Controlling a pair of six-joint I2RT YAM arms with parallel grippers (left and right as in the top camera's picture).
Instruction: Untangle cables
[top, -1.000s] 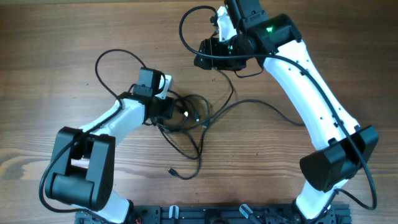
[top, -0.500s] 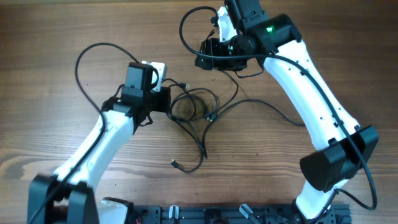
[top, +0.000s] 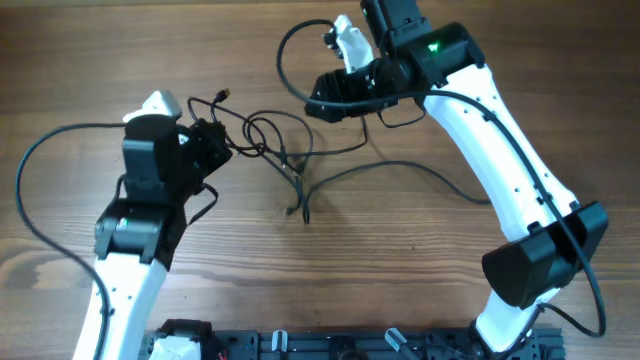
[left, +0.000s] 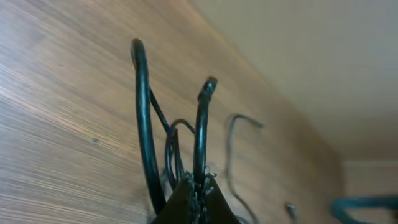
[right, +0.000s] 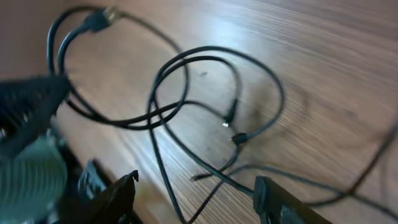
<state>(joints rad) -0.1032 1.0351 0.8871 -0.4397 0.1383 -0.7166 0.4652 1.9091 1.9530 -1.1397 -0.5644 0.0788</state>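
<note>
Several cables (top: 285, 155), looped loosely, open tabletop (top: 400, 260) around

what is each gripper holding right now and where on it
The left gripper is shut on a cable, pinching it a short way back from its plug end. The right gripper is open and holds nothing.

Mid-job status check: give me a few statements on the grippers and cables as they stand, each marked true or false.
1. The left gripper is shut on the cables. True.
2. The right gripper is shut too. False: its jaws stand apart.
3. The cables lie between the two grippers. True.
4. The cables are fully separated. False: they cross one another in loops.
</note>
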